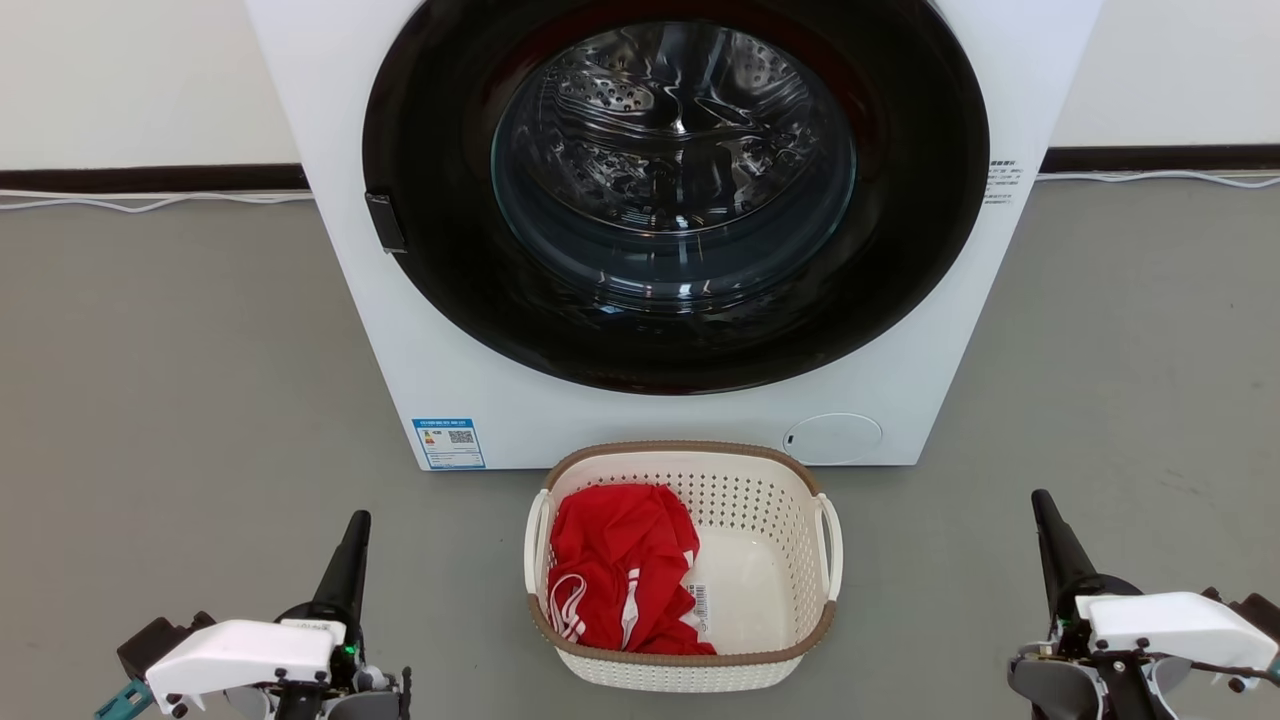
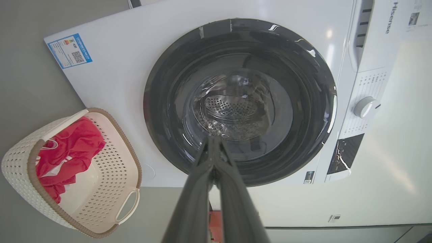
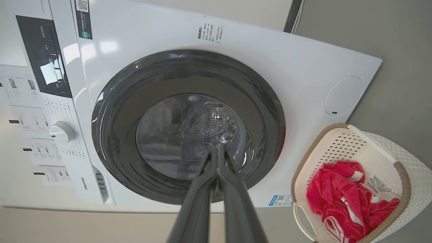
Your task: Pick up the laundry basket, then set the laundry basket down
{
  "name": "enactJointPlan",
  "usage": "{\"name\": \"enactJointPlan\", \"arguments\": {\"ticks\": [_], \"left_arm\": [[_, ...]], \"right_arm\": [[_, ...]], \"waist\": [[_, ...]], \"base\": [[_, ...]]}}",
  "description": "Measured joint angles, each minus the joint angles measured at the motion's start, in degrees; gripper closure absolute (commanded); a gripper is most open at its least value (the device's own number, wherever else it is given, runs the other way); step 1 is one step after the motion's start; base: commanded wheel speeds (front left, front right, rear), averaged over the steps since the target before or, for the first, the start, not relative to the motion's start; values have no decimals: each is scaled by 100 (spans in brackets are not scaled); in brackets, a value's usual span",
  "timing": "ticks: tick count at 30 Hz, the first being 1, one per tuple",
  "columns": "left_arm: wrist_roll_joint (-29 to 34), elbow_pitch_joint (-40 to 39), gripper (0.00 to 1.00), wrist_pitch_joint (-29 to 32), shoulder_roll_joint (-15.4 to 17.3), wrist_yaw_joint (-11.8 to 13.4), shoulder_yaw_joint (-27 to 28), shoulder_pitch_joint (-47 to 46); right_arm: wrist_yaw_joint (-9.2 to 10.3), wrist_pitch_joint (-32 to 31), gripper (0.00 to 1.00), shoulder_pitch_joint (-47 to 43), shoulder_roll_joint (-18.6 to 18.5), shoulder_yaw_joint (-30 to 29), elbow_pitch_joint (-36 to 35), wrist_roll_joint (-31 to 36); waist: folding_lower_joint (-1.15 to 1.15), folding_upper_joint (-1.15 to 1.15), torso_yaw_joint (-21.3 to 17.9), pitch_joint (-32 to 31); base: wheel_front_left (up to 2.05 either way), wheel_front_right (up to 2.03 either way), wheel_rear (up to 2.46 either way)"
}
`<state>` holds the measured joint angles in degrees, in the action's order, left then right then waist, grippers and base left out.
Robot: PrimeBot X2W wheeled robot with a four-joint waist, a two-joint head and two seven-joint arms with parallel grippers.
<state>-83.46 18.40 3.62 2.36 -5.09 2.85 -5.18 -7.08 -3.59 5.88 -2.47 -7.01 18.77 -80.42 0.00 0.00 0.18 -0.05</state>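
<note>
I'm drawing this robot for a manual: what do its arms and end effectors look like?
Both the left end effector and right end effector have long, black, tapered fingers on white angular wrist shells; a green light glows on the left.

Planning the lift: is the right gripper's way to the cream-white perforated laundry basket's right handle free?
Probably yes: only bare grey floor lies between the shut right gripper and that white loop handle.

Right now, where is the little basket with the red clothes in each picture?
Head view: the laundry basket is bottom centre.
Left wrist view: it is lower left.
Right wrist view: it is lower right.
Shared landmark: the washing machine's round dark door, beside the basket everywhere.
</note>
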Motion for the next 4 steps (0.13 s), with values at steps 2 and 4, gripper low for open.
{"name": "enactJointPlan", "arguments": {"ticks": [2, 4], "left_arm": [[-90, -31, 100, 47, -1, -4, 24, 0], [-220, -62, 100, 71, -3, -47, 55, 0]], "right_arm": [[0, -24, 100, -4, 0, -7, -30, -133], [0, -53, 100, -22, 0, -13, -80, -266]], "waist": [[0, 0, -2, 3], [0, 0, -5, 6]], "base": [[0, 0, 0], [0, 0, 0]]}}
